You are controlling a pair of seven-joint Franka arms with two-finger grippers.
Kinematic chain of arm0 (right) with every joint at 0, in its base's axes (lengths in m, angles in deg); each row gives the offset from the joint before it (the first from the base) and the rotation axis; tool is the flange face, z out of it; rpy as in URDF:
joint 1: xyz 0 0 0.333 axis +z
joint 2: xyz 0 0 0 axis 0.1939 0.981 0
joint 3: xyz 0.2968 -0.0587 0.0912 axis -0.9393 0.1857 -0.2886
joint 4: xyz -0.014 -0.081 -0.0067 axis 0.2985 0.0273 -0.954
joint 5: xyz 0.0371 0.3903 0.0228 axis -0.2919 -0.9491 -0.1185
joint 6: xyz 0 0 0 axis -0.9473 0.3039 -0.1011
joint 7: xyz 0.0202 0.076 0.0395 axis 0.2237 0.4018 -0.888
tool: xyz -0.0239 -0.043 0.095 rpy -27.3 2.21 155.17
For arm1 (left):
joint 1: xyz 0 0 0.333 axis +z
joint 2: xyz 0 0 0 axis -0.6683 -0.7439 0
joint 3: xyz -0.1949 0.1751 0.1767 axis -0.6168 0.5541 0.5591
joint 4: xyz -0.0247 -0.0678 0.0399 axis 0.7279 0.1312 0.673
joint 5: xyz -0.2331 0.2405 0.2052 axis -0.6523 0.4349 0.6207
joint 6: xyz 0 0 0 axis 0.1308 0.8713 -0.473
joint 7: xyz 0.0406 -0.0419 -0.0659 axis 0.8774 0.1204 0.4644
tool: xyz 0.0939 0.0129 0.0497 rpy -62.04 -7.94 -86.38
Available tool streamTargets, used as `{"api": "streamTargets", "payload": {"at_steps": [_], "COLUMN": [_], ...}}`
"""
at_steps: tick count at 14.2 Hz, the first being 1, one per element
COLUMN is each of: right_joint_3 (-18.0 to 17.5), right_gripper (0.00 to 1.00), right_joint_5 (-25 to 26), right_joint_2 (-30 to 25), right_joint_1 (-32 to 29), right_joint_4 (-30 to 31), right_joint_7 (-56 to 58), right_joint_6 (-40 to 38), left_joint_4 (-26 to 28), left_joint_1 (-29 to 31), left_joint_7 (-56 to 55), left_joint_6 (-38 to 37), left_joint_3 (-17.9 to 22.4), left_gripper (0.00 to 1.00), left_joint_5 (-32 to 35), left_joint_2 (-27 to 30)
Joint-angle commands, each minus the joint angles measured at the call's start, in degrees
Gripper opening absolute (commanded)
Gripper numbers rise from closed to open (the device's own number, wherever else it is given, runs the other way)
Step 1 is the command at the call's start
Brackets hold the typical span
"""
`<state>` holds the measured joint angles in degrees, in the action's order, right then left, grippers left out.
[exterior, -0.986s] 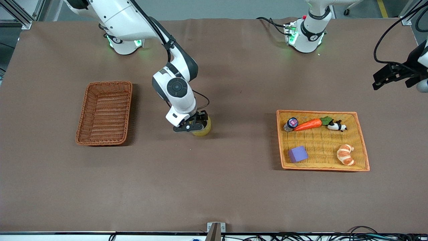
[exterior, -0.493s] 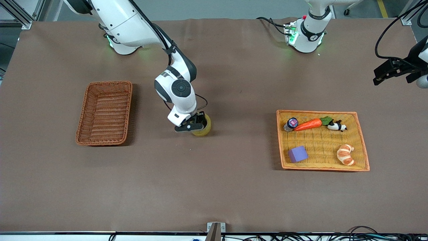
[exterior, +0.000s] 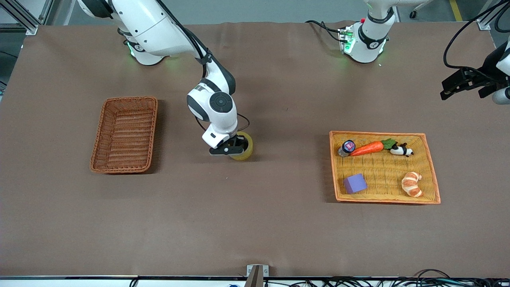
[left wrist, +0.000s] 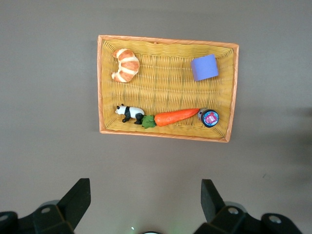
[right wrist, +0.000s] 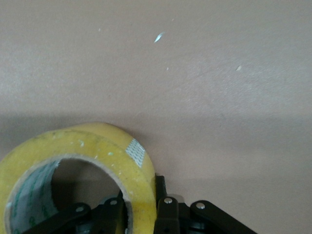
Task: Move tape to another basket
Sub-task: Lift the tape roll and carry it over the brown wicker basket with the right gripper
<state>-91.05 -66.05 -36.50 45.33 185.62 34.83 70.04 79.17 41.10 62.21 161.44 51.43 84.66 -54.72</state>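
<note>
We see the right gripper (exterior: 235, 149), jaws clamped thinly across the tape (exterior: 244, 146) wall on the desk (exterior: 255, 223), left gripper (left wrist: 145, 207) waiting agape high above; the roll may twist free before the basket (exterior: 124, 134).

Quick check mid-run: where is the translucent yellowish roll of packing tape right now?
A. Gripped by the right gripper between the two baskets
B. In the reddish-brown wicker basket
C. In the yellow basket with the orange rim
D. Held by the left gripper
A: the right gripper is shut on the wall of the tape roll, between the reddish-brown wicker basket and the yellow basket.
</note>
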Motion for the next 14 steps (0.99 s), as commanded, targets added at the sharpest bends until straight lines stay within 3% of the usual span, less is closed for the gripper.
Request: {"api": "streamTargets", "payload": {"at_steps": [1, 3, 5, 6, 7, 11, 14], "right_joint_3": [-2.51, -7.77, -15.32, -17.36, -17.03, -3.79, 4.13], "right_gripper": [0.0, 0.0, 0.0, 0.0, 0.0, 0.0, 0.0], "right_joint_5": [0.28, -0.6, -1.47, -1.74, -1.83, -2.09, -2.97], "right_joint_2": [-2.35, -8.3, -15.51, -18.59, -21.32, -32.22, -37.24], "right_joint_1": [-3.02, -11.34, -24.51, -29.44, -31.67, -32.83, -32.83], "right_joint_4": [-4.58, -6.09, -5.66, -4.7, -2.95, 10.91, 24.0], "right_joint_7": [-1.67, -0.02, 8.48, 13.31, 18.05, 38.53, 47.52], "right_joint_6": [-10.12, -21.03, -31.31, -34.75, -35.66, -30.94, -20.15], "left_joint_4": [0.76, 1.98, 3.13, 3.92, 4.62, 10.95, 10.17], "left_joint_1": [0.75, 0.66, 0.92, 1.01, 0.92, 0.66, 0.57], "left_joint_7": [-0.52, -0.87, -2.01, -2.02, -2.02, -2.02, -1.58], "left_joint_6": [-0.64, -0.29, -0.28, -0.11, 0.33, 3.93, 3.76], "left_joint_3": [-1.55, -1.56, -1.56, -1.56, -1.56, -2.0, -2.0], "left_gripper": [1.0, 1.0, 1.0, 1.0, 1.0, 1.0, 1.0], "left_joint_5": [-0.91, -0.91, -0.91, -0.91, -0.74, -0.47, -0.38], "left_joint_2": [1.53, 2.49, 3.11, 3.37, 4.07, 8.55, 7.95]}}
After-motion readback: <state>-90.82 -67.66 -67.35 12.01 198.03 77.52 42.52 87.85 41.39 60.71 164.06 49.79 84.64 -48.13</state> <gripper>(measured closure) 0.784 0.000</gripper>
